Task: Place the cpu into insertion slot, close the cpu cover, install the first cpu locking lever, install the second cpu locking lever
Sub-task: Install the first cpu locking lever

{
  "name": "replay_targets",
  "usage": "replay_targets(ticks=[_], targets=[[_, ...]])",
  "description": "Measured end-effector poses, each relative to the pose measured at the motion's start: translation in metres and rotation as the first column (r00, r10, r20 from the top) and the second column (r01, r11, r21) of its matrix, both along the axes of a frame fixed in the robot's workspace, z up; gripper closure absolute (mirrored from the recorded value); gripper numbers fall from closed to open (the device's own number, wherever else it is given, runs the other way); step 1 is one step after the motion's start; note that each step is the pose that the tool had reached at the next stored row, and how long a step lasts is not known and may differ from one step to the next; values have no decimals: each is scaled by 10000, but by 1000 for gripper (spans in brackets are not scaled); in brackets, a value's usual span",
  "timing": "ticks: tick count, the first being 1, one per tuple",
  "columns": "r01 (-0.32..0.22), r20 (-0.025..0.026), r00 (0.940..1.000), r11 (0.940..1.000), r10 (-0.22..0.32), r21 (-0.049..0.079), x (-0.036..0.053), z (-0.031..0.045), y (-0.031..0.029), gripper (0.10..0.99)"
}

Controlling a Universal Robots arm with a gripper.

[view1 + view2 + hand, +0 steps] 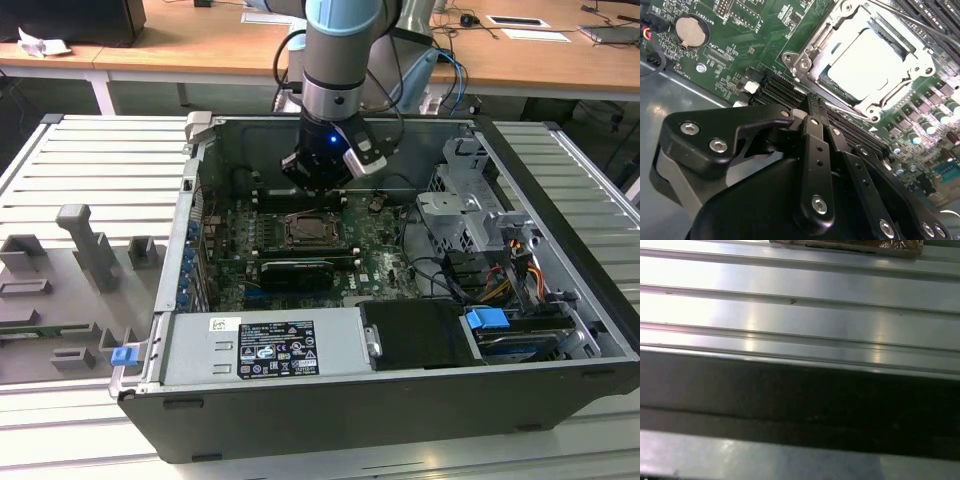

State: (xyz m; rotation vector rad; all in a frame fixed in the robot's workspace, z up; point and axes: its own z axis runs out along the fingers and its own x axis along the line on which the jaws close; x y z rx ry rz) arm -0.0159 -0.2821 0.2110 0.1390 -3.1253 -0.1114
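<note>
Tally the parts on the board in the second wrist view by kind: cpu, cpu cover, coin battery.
cpu: 1
cpu cover: 1
coin battery: 1
Total: 3

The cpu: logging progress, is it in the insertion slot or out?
In: the cpu lies flat inside the insertion slot, its silver rim framing it.
</note>
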Motion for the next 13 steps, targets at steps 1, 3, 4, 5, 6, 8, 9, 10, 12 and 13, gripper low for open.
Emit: replay_targets(ticks=[1, 3, 4, 5, 6, 8, 9, 10, 12, 13], targets=[[-1, 1, 10000, 10000, 1, 0, 5, -14, 0, 980], [1, 1, 10000, 10000, -1, 0, 11, -40, 0, 980], [0, 1, 10000, 10000, 0, 0, 12, -47, 0, 980], [1, 1, 10000, 10000, -1, -1, 13, -56, 0, 980], [0, 1, 10000, 10000, 0, -1, 13, -61, 1, 980], [0, -3, 10000, 10000, 0, -5, 14, -74, 0, 980], [0, -3, 10000, 10000, 0, -6, 14, -81, 0, 980], [-1, -1, 10000, 10000, 1, -3, 15, -87, 0, 980], [0, 7, 10000, 10000, 0, 7, 17, -92, 2, 980], [0, 2, 10000, 10000, 0, 1, 16, -89, 1, 980]])
